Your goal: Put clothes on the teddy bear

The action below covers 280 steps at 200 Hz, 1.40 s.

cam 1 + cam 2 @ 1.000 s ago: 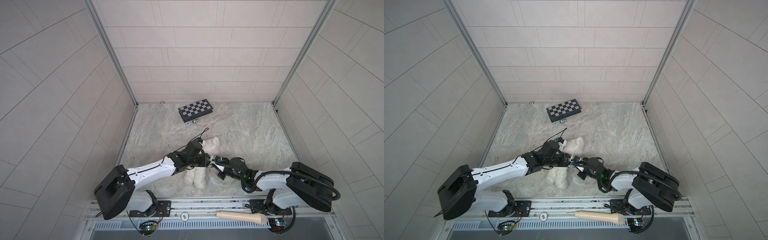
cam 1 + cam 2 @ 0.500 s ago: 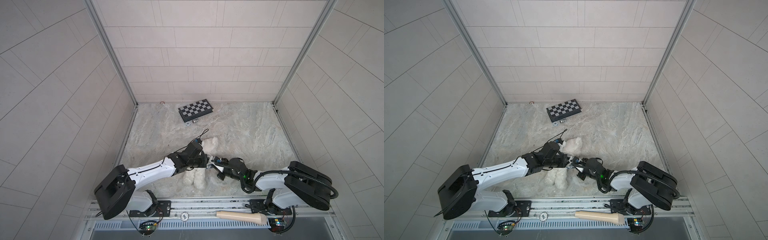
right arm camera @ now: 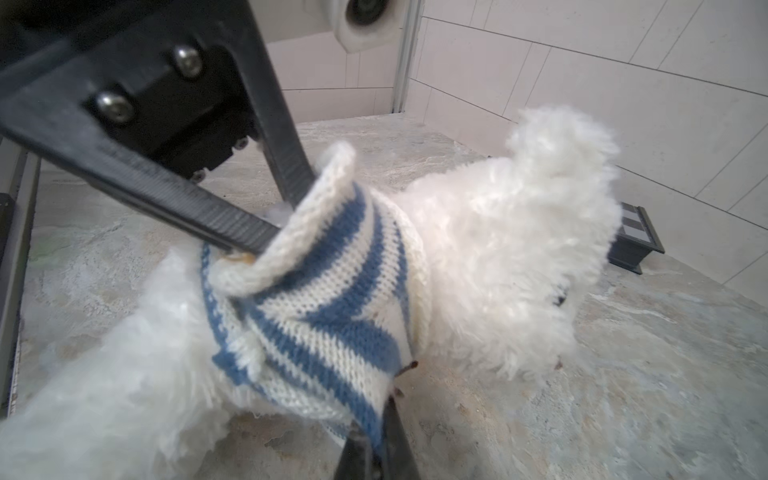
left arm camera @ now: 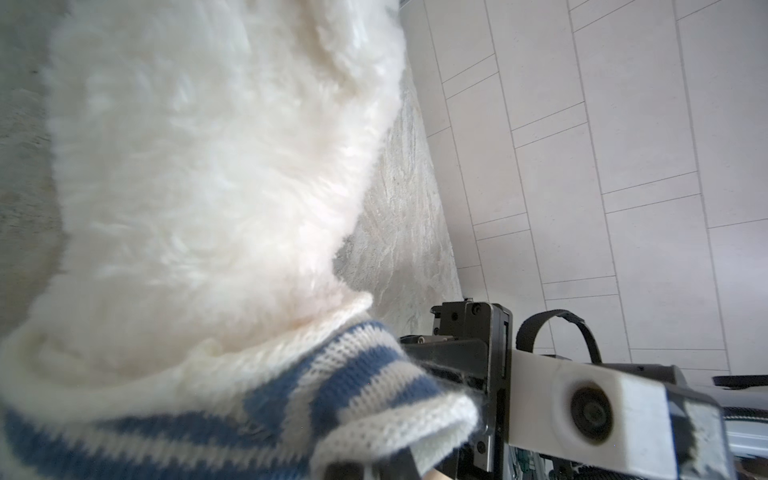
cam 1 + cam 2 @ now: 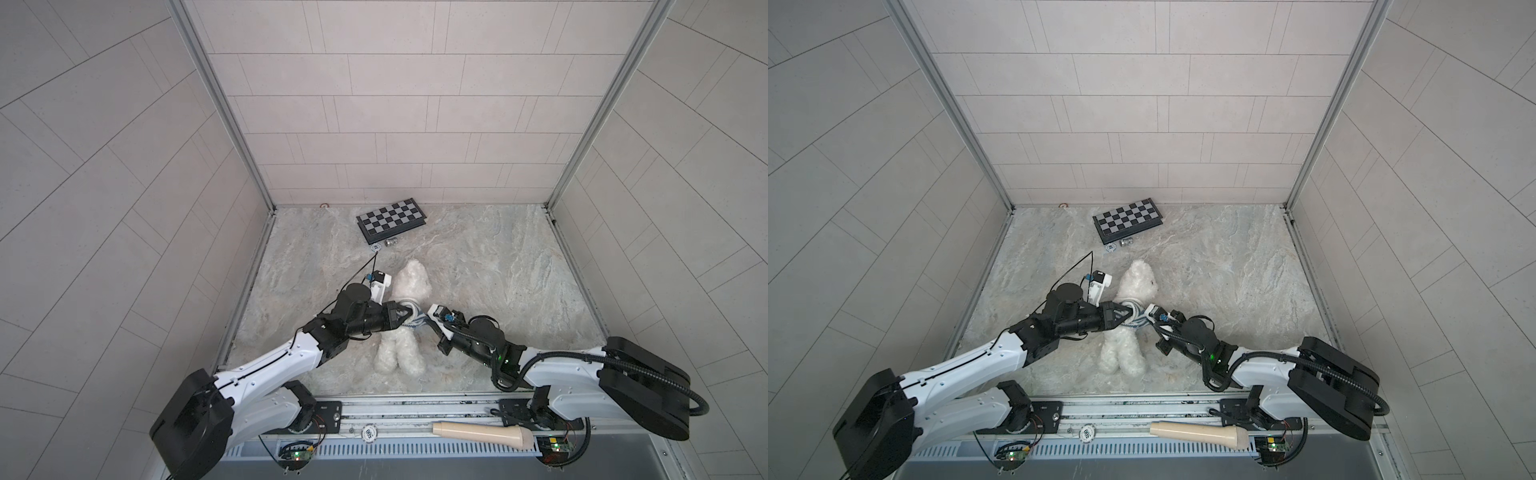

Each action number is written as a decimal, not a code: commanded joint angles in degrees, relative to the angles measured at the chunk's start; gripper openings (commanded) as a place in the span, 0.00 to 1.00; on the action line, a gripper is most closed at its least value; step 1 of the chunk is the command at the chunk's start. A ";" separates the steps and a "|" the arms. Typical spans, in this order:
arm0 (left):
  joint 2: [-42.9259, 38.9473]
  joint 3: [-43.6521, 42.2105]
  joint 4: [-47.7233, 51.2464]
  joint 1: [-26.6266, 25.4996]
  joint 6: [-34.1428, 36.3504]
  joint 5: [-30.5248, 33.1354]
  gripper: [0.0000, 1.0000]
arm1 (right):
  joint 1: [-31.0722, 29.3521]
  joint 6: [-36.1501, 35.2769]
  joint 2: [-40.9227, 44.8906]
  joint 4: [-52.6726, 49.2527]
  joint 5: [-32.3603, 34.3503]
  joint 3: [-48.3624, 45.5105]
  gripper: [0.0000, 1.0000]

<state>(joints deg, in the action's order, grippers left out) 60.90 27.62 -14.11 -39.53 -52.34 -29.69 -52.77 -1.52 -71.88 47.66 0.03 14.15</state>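
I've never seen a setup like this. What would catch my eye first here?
A fluffy white teddy bear lies in the middle of the marble table, a blue-and-white striped sweater bunched around its upper body. The left hand and right hand pinch that sweater from opposite sides, both shut on the knit. A small chessboard sits by the back wall.

My L black two-finger claw (image 5: 408, 316) clamped tight, forearm low behind it. R black claw (image 5: 420, 325) clamped too, just right of L's tips, facing them.
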 commanded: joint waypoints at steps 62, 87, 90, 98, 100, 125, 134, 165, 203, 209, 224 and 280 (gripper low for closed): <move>-4.64 -5.13 -19.84 2.35 -8.26 -7.25 0.00 | 3.50 5.68 -2.14 -12.76 9.35 1.24 0.00; -3.28 -5.73 -27.42 2.35 -11.12 -11.36 0.00 | 4.08 5.65 -2.35 -12.43 8.61 1.40 0.00; -3.11 -5.67 -27.86 2.35 -11.24 -11.90 0.00 | 4.08 5.65 -2.31 -12.32 8.53 1.37 0.00; -2.46 -5.41 -28.61 2.35 -11.30 -13.76 0.00 | 4.08 5.42 -2.05 -12.34 8.04 1.51 0.00; -2.22 -5.32 -28.72 2.35 -11.25 -14.26 0.00 | 4.06 5.35 -1.98 -12.13 7.90 1.45 0.00; 0.74 -4.07 -27.81 2.35 -9.46 -20.51 0.00 | 4.06 3.06 0.30 -8.65 4.16 0.12 0.00; 1.30 -2.77 -20.93 2.35 -5.20 -20.38 0.00 | 4.07 2.13 0.88 -8.43 2.90 0.13 0.00; 3.56 -1.46 -14.20 2.53 0.60 -18.09 0.00 | 3.95 0.14 3.83 -8.80 -1.06 -0.49 0.02; 7.42 -1.07 -15.89 2.66 1.75 -17.05 0.00 | 3.94 -1.22 8.12 -2.92 -8.70 -4.46 0.25; 8.03 -1.12 -16.81 2.71 1.51 -17.35 0.00 | 3.95 -1.46 9.17 -1.89 -9.98 -5.10 0.28; 9.14 -1.46 -18.77 2.79 1.05 -18.51 0.00 | 3.99 -1.80 13.45 -3.24 -12.40 -5.89 0.37; 7.12 -0.93 -19.79 3.12 3.39 -20.75 0.00 | 4.68 0.41 39.07 -22.79 -6.20 -5.70 0.54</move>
<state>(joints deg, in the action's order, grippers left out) 69.82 24.86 -28.99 -36.75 -50.50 -47.97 -48.90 -2.33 -40.77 34.48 -9.85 7.94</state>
